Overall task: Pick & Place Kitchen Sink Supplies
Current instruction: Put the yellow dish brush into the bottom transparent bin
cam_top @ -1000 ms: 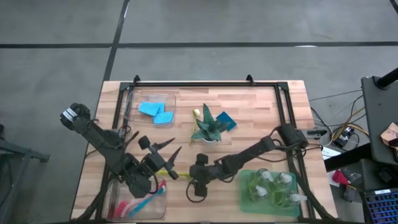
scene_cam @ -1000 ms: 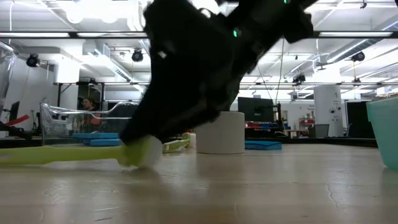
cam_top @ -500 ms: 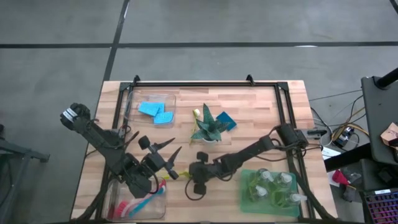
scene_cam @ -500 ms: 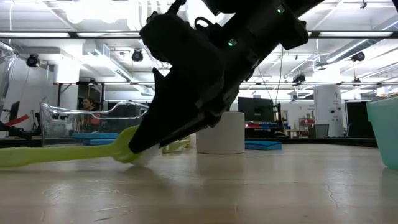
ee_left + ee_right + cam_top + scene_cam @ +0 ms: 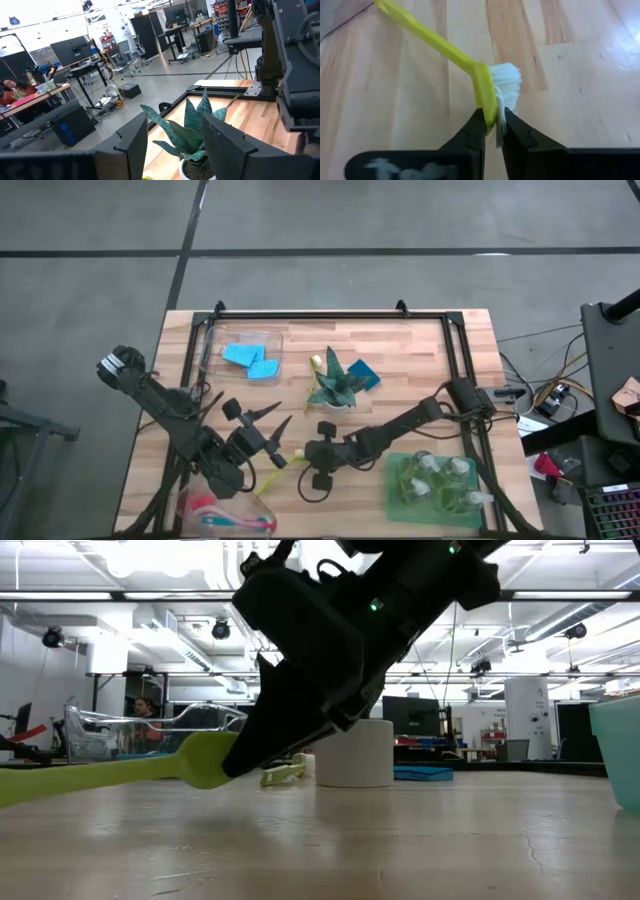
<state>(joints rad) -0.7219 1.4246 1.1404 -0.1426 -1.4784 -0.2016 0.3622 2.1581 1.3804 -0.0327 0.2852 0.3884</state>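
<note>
R tool (image 5: 490, 131) pinching yellow brush (image 5: 470, 70) at head end, bristles beside tips; desk (image 5: 420, 350) centre-front, below plant (image 5: 330, 385). Handle runs out toward L tool (image 5: 262, 425), tilted, lifted off desk. L tool spread, holds nothing, hangs near bin (image 5: 215, 515). Bin: red + blue brushes. Rear bin (image 5: 272, 340): sponges (image 5: 250, 360). Tray (image 5: 395, 490): pump bottles (image 5: 440, 480).

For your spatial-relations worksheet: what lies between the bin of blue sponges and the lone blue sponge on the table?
In the high view, the spiky potted plant stands between the sponge bin and the lone sponge.
</note>
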